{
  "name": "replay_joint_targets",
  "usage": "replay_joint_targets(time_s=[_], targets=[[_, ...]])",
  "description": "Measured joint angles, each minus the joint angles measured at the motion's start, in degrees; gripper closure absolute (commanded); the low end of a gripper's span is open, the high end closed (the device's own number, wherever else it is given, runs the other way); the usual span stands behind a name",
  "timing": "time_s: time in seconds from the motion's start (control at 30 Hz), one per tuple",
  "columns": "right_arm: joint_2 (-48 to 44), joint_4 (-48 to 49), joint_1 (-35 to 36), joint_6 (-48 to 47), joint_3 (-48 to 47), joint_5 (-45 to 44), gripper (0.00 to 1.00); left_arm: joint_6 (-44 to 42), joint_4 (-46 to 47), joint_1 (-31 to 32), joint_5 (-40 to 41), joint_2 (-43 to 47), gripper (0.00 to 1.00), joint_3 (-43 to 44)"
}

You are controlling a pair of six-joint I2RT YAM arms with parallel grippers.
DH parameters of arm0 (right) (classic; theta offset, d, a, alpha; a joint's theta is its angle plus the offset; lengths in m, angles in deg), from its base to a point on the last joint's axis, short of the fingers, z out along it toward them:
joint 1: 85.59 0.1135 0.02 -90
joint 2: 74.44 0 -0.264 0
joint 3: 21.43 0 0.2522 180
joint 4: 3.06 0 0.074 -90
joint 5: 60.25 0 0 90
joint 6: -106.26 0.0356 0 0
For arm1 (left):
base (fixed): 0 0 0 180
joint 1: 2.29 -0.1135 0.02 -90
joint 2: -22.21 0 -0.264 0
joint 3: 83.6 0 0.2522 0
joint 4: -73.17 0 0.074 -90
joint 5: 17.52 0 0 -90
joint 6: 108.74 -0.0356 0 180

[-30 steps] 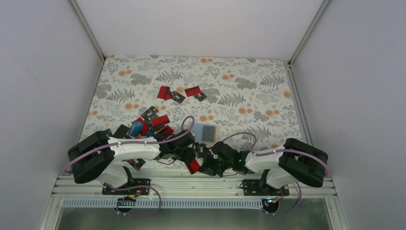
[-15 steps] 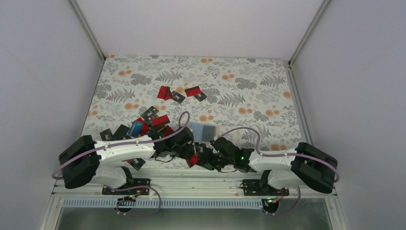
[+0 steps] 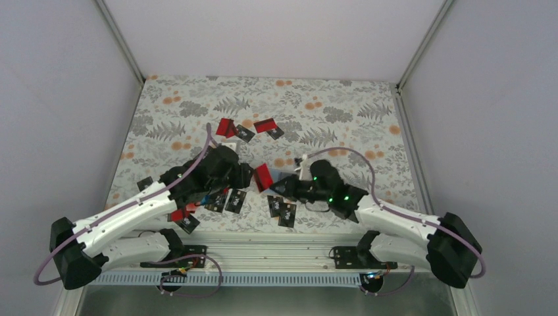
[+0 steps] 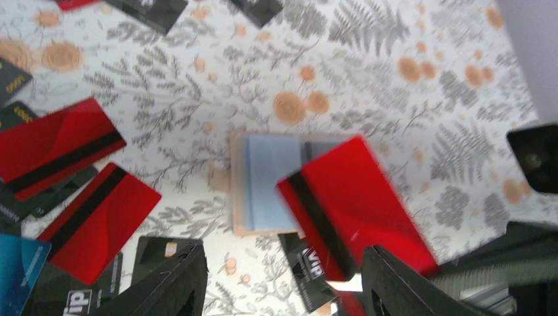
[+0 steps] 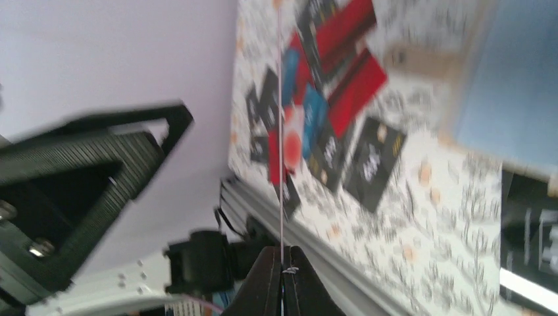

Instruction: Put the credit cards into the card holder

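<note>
The card holder point(image 4: 266, 184) lies open on the floral table, grey-blue pockets up and tan rim showing; it also shows in the top view point(image 3: 281, 175) and the right wrist view point(image 5: 507, 85). My right gripper point(image 5: 283, 258) is shut on a red credit card point(image 4: 355, 204), held on edge above the holder's left part; that card also shows in the top view point(image 3: 263, 176) and edge-on in the right wrist view point(image 5: 281, 131). My left gripper point(image 4: 289, 283) is open and empty, just left of the card and holder point(image 3: 240, 176). Other red cards point(image 4: 59, 148) lie to the left.
Loose cards are scattered about: a red and black group at the back point(image 3: 247, 128), black cards near the front edge point(image 3: 279, 207), a black VIP card point(image 4: 312, 280) below the holder, and a blue card point(image 4: 16, 270). The metal rail point(image 3: 263, 253) runs along the near edge.
Both arms have reached forward from the near edge. My right gripper has carried the red card up and forward to the holder. My left gripper has moved up beside it.
</note>
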Motion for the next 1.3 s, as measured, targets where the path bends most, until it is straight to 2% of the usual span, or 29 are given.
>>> replay_joint_targets(time_s=[0.2,0.43,0.6,0.87,1.0,1.2,1.3], targets=[[-4.76,-0.79,-13.07,-5.86,-3.19,5.51,0.96,0.02,4.70,-1.64,-0.57,2.05,0.37,1.60],[-5.27,2.80,-25.62,-7.52,-6.45,15.93,0.96,-0.26,17.46,-5.20,-8.15,-0.42,0.38,3.34],[-5.27,6.29,-29.64,-7.37,-9.44,22.25,0.96,-0.87,28.68,-7.82,-15.32,-3.28,0.39,4.15],[-5.27,10.05,-30.84,-7.28,-14.21,28.65,0.96,0.48,45.48,-12.00,-27.78,-8.85,0.45,3.78],[-5.27,10.60,-30.99,-7.30,-15.13,30.32,0.96,0.74,51.58,-12.09,-32.30,-10.19,0.55,3.78],[-5.27,10.86,-31.04,-7.32,-15.21,31.89,0.96,1.14,56.06,-12.15,-35.30,-10.36,0.94,3.78],[-5.27,10.62,-31.10,-7.34,-15.21,32.06,0.96,1.66,57.48,-12.15,-36.04,-10.36,0.98,3.67]])
